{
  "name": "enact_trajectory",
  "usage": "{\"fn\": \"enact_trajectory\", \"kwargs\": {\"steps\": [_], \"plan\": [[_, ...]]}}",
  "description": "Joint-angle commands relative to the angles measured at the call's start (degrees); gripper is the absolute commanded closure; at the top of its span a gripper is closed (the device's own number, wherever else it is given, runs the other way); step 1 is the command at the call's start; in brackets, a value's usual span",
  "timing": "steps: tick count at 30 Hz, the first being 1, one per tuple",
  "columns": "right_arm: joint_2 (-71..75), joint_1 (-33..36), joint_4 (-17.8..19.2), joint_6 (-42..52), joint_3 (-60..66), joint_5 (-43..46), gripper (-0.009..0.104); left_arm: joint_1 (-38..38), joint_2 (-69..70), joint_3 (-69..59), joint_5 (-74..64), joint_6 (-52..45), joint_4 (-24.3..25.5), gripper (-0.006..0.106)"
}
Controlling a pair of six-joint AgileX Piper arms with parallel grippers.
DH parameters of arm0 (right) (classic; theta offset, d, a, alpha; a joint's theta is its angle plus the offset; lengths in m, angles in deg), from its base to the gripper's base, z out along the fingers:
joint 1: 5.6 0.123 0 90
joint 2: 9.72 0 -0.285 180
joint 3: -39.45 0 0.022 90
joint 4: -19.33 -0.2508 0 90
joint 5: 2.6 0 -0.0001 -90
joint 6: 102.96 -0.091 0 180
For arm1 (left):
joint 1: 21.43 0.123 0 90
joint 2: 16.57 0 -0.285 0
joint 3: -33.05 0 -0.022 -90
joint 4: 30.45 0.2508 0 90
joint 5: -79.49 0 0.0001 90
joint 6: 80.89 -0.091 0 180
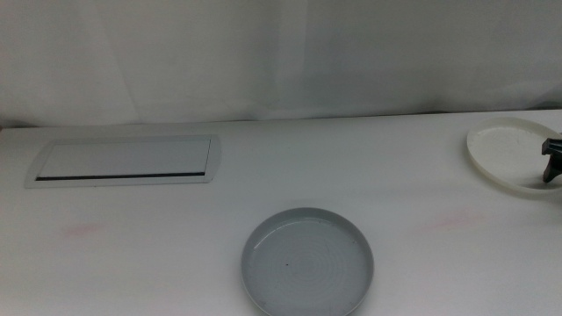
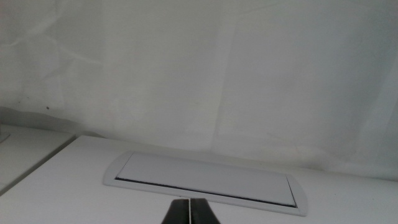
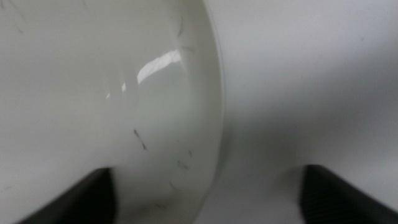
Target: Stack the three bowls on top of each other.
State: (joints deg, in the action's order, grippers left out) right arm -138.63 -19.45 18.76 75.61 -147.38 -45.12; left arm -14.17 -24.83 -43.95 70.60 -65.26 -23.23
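A grey bowl sits on the white table near the front edge, in the middle. A white bowl sits at the far right. My right gripper is over that bowl's right side. In the right wrist view the right gripper is open, with one jaw inside the white bowl and the other outside, so the rim lies between them. The pale mint green bowl is out of view. My left gripper is shut and empty, away from the bowls and outside the middle view.
A flat silver-framed panel lies in the table at the back left; the left wrist view shows it ahead of the left gripper. A white curtain hangs behind the table. The table runs on past the white bowl.
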Motion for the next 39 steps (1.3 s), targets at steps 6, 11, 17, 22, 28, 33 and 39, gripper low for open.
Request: {"fn": "enact_trajectory", "kwargs": {"steps": [6, 11, 17, 22, 28, 33, 39], "plan": [[-1.4, 0.13, -0.06, -0.05, -0.02, 0.4, 0.086, 0.05, 2.09, -2.24, 0.57, 0.44, -0.58, 0.102], [-1.4, 0.13, -1.22, -1.62, -0.02, 0.8, 0.098, 0.05, 2.09, -2.24, 0.57, 0.44, -0.58, 0.102], [0.68, 0.13, -2.15, -1.01, -0.02, 1.51, 0.098, 0.05, 2.09, -2.24, 0.3, 0.44, -0.58, 0.102], [4.72, 0.13, -3.51, 2.07, -0.02, 1.26, 0.098, 0.05, 2.09, -2.24, 0.3, 0.44, -0.58, 0.102], [13.56, 0.13, -5.52, 5.65, -0.02, -1.43, 0.098, 0.05, 2.09, -2.24, 0.3, 0.44, -0.58, 0.102], [20.47, 0.13, -11.46, 9.58, -0.02, -3.63, 0.098, 0.05, 2.09, -2.24, 0.3, 0.44, -0.58, 0.102], [29.4, 2.23, -16.66, 11.99, 0.1, -7.93, 0.098, 0.05, 2.09, -2.24, 0.2, 0.29, -0.58, 0.102]]}}
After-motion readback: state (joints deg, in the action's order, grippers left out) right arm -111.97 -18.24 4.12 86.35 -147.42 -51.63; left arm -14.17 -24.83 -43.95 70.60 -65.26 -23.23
